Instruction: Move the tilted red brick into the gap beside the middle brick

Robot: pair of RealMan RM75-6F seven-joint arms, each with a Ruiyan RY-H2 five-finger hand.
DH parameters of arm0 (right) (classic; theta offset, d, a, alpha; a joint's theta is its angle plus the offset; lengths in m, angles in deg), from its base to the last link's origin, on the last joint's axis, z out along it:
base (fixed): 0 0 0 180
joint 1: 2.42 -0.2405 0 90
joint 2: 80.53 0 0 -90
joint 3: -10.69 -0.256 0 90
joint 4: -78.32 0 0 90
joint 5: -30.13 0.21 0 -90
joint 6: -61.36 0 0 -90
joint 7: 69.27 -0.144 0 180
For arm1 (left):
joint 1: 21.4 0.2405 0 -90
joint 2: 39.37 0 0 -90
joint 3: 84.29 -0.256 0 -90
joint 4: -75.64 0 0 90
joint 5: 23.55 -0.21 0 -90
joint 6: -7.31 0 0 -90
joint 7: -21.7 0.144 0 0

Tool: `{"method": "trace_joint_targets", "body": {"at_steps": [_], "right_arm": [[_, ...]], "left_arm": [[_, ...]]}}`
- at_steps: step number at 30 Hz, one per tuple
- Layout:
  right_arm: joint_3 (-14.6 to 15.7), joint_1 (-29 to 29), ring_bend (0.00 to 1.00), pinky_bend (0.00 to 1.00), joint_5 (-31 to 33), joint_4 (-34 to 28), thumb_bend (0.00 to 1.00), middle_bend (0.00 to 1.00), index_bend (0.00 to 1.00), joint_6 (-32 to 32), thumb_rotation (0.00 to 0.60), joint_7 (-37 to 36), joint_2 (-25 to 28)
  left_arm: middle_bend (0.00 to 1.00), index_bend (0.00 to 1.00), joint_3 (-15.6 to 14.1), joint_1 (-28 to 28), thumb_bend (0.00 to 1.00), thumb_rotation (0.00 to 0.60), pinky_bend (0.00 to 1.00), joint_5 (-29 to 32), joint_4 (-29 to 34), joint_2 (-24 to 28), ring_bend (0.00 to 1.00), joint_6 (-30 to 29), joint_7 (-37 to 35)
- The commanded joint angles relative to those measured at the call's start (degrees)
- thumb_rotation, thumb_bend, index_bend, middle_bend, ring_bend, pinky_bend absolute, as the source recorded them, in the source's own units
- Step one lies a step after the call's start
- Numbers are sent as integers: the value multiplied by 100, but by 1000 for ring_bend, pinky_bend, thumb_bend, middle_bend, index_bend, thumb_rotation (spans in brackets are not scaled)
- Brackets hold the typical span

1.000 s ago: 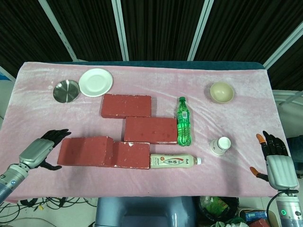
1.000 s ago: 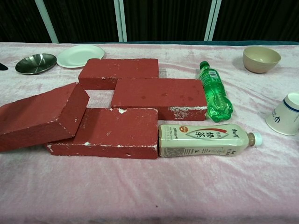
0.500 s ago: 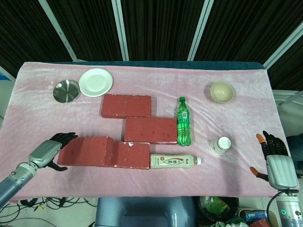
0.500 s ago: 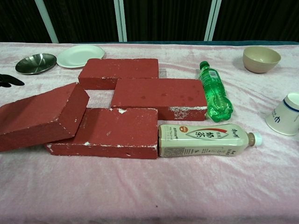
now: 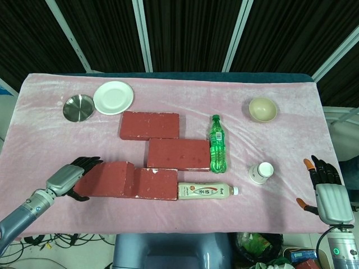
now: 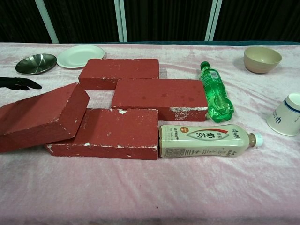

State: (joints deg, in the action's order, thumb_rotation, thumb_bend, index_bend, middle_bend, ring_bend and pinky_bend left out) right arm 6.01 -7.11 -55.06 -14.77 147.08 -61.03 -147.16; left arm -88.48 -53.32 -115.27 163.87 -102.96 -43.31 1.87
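Tilted red brick point(image 5: 105, 179) lies at the front left of the pink-covered worktop point(image 5: 280, 210), one end propped on the front brick point(image 5: 154, 184) and the other on the cloth, unmoved over the last second. What has changed is the left robot hand point(image 5: 74, 177): it has travelled in from the worktop's left edge and now sits at the brick's outer end, dark fingers point(image 6: 21, 83) apart and reaching over the far corner, holding nothing. A grasp looks imminent, though the brick is not yet gripped. Its destination, the gap point(image 6: 100, 98) left of the middle brick point(image 5: 178, 153), lies just behind it. The right robot hand point(image 5: 327, 193) waits open at the front right edge, well apart from the bricks.
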Motion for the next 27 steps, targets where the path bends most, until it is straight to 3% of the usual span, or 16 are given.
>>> {"method": "trace_joint_targets", "body": {"at_steps": [1, 10, 16, 27], "right_arm": [[1, -2, 0, 78, -2, -1, 41, 0, 0, -3, 600, -2, 1], [-4, -3, 0, 78, 47, -24, 41, 0, 0, -36, 600, -3, 17], [1, -10, 0, 78, 78, -50, 41, 0, 0, -77, 600, 11, 34], [6, -8, 0, 78, 127, -109, 42, 0, 0, -121, 600, -12, 67]], "left_arm": [[0, 0, 27, -29, 0, 600, 0, 51, -14, -42, 0, 32, 41], [12, 0, 93, -131, 0, 600, 0, 233, -90, -219, 0, 187, 230], [76, 4, 117, -171, 13, 600, 0, 358, -107, -285, 0, 267, 437], [255, 180, 259, -137, 284, 600, 0, 607, -171, -483, 0, 112, 888]]}}
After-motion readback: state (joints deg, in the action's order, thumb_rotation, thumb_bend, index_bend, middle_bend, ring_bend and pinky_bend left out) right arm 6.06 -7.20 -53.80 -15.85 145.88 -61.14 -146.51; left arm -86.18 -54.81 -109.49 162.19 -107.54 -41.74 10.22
